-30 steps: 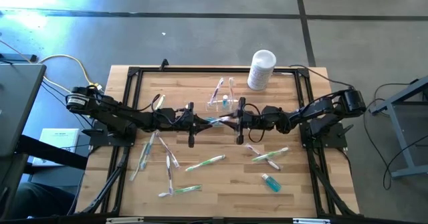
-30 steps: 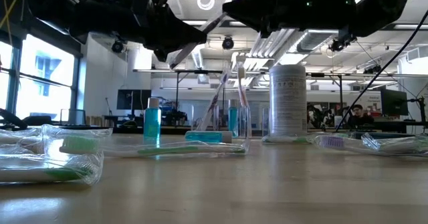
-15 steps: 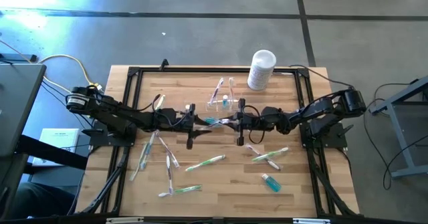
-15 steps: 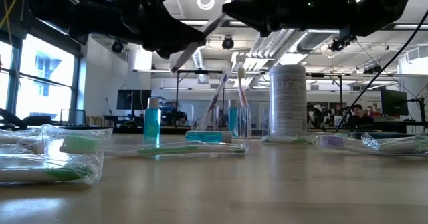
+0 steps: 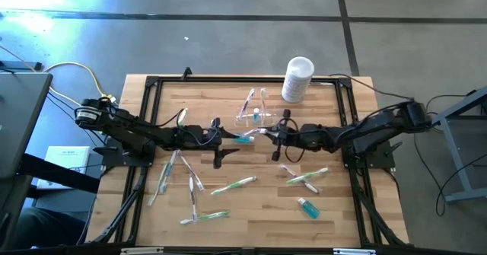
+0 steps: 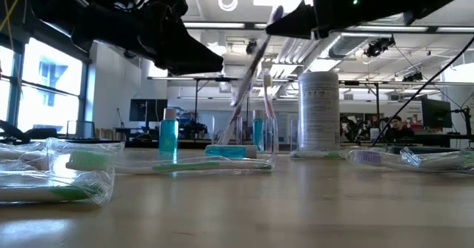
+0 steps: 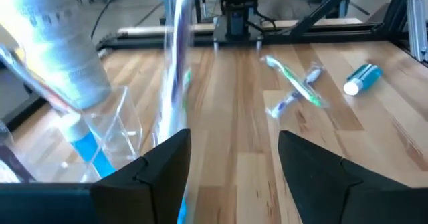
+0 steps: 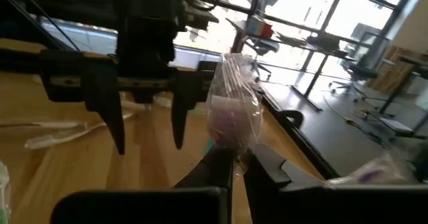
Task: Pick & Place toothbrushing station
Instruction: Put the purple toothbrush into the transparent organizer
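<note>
The toothbrushing station, a clear holder with toothbrushes and a blue tube standing in it, rests on the table's far middle. Just in front of it, above the table, my two grippers face each other. A toothbrush in a clear wrapper spans the gap between them. My right gripper is shut on it. My left gripper is open, and the brush's lower end stands close to one of its fingers; I cannot tell whether they touch. My right gripper pinches the wrapped toothbrush between its two fingers, just below the purple head end, which sticks out past the fingertips. The fingers come nearly level from the table's right. The brush is lifted clear and slants down toward my left gripper.
A white cylindrical container stands at the far right, beside the station. Several wrapped toothbrushes and a small blue bottle lie on the near half. Black frame rails run round the table.
My left gripper has opened and let go of the wrapped toothbrush. My right gripper has drawn back a little toward the table's right edge and turned at the wrist with the brush, which now slants more steeply than before.
</note>
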`<state>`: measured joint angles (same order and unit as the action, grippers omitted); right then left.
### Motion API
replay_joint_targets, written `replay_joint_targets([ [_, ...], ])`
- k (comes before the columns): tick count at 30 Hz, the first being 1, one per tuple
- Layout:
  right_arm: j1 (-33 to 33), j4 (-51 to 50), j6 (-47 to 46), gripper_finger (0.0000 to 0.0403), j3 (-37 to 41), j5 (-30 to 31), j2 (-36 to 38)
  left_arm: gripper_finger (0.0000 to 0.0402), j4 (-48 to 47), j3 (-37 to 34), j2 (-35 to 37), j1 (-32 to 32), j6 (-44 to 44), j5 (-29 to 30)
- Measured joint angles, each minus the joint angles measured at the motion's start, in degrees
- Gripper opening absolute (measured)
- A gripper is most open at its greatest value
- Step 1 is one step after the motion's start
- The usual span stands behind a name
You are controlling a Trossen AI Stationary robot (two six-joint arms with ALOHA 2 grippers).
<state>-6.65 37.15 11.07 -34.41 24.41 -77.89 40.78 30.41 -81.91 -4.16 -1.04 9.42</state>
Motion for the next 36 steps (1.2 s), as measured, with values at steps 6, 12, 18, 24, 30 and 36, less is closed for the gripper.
replay_joint_targets([
  [6, -1.97, -12.94, -1.82, 0.0011, 0.00, 12.67, 12.24, 0.0222, -2.52, 0.00, 0.00, 0.00, 2.79, -0.89],
  [12, 1.29, -17.00, -2.70, 0.0010, -0.04, 15.09, 17.34, 0.0222, -3.28, -0.02, 0.00, 0.00, 2.78, -7.70],
  [18, 9.46, -22.88, -8.36, 0.0010, -0.02, 13.50, 16.20, 0.0222, -4.06, -0.02, 0.00, 0.00, 2.76, -9.02],
  [24, 15.78, -22.05, -11.16, 0.0010, -0.01, 5.53, 12.55, 0.0222, -5.37, -0.02, 0.00, 0.02, 2.69, -9.00],
  [30, 20.36, -21.98, -12.25, 0.0010, -0.02, 3.78, 7.68, 0.0222, -5.18, -0.02, 0.00, 0.02, 2.63, -8.89],
  [36, 23.64, -21.48, -14.46, 0.0010, -0.02, -0.94, 3.11, 0.0222, -5.21, -0.02, 0.00, 0.02, 2.63, -8.87],
])
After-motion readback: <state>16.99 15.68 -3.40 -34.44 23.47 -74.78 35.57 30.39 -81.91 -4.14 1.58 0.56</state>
